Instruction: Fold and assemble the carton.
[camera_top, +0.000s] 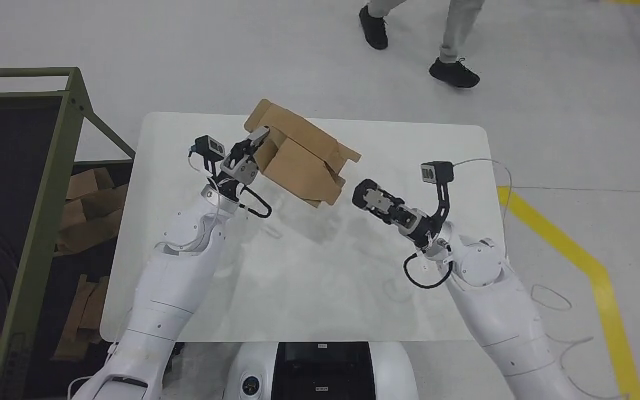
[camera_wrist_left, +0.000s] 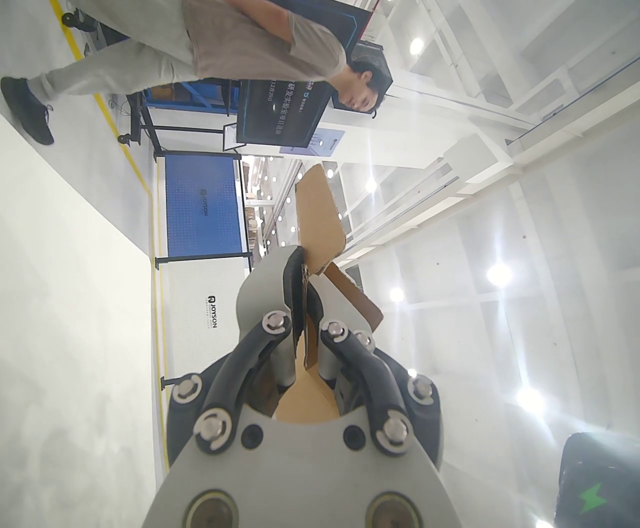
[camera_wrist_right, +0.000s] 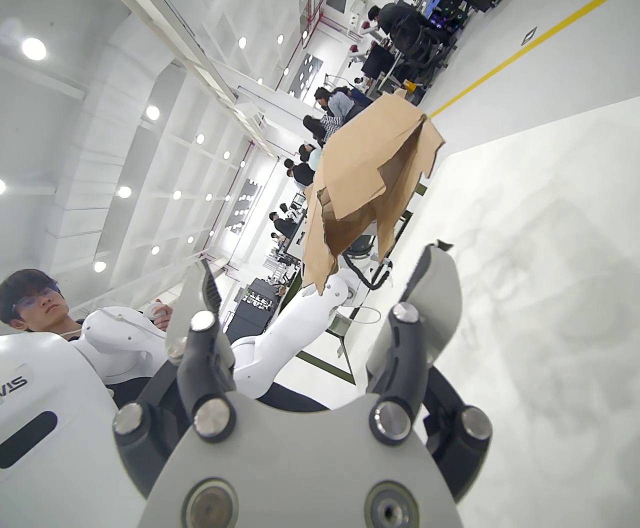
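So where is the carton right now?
In the top view the carton hangs over the table's far middle, pinched by the left gripper, the open right gripper close beside.

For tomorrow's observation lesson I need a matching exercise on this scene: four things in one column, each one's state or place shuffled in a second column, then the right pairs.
Column one
1. brown cardboard carton
2. left pincer
3. right pincer
4. olive-green metal frame

Column two
A. open and empty, close to the carton
B. beside the white rounded table, with loose cardboard pieces inside
C. shut on the carton's edge
D. partly unfolded, flaps loose

Right pairs: 1-D, 2-C, 3-A, 4-B.
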